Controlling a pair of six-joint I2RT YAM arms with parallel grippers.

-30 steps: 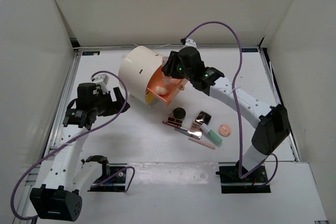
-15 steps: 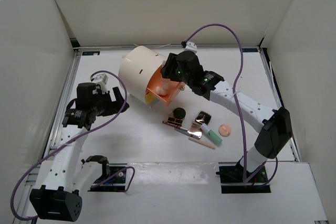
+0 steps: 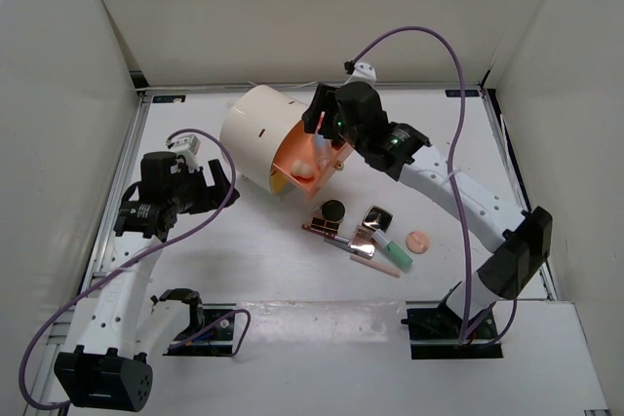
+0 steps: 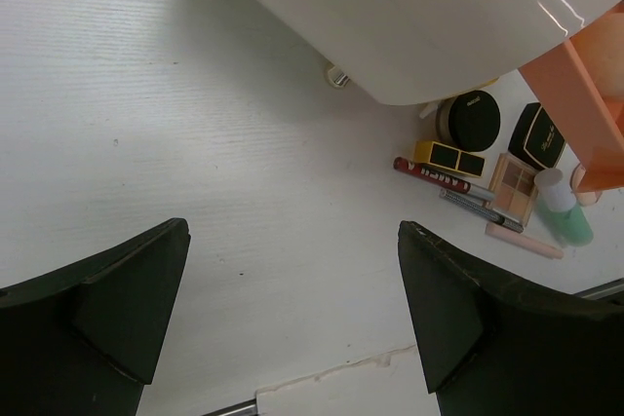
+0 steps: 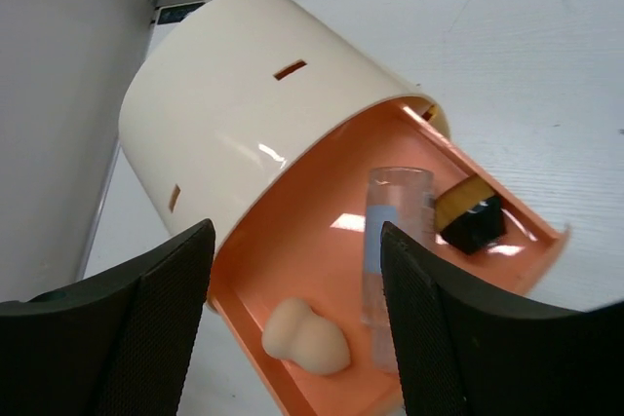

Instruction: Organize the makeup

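— From above: why is the right claw point(image 3: 322, 135) at the drum point(image 3: 252, 129)?
— It hovers over the drum's orange tray point(image 3: 292, 155), fingers apart and empty. I'd say that tray is the storage spot. One sponge point(image 3: 304, 171) lies inside. The loose makeup point(image 3: 363, 237) sits mid-worktop, nearer the right edge.
— Left wrist?
— The left claw point(image 4: 292, 241) is spread wide, holding nothing, over bare worktop point(image 4: 195, 94) toward the left edge. The black compact point(image 4: 474, 120) is near the drum.
— Right wrist?
— The fingers flank the tray, where the sponge and a clear tube point(image 5: 395, 250) lie side by side.
— Surroundings?
— White grained worktop, plain white walls point(image 3: 58, 65) on three sides.
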